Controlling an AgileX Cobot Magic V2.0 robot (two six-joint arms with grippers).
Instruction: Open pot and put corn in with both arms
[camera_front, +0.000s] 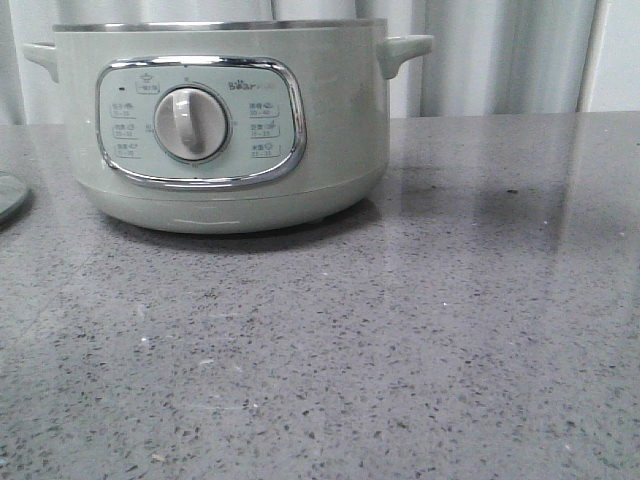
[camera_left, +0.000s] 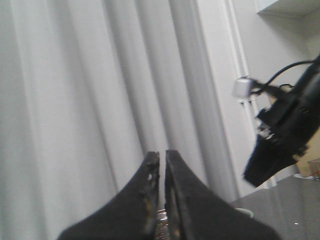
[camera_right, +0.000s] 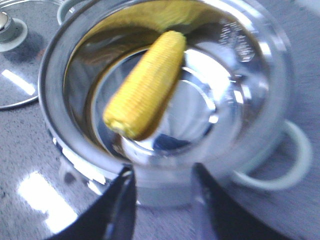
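Observation:
The pot (camera_front: 230, 130), pale grey-green with a round dial, stands at the back left of the grey table with no lid on it. In the right wrist view I look down into its open steel bowl (camera_right: 55, 75). The yellow corn (camera_right: 145, 85) is inside the bowl, stub end towards me. My right gripper (camera_right: 162, 172) is open and empty above the pot's near rim. My left gripper (camera_left: 162, 154) is shut with nothing in it, raised and facing the white curtain. Neither gripper shows in the front view.
The glass lid (camera_right: 15, 65) lies flat on the table beside the pot; its edge shows at the far left of the front view (camera_front: 8, 195). The right arm (camera_left: 285, 130) shows in the left wrist view. White curtains hang behind the table.

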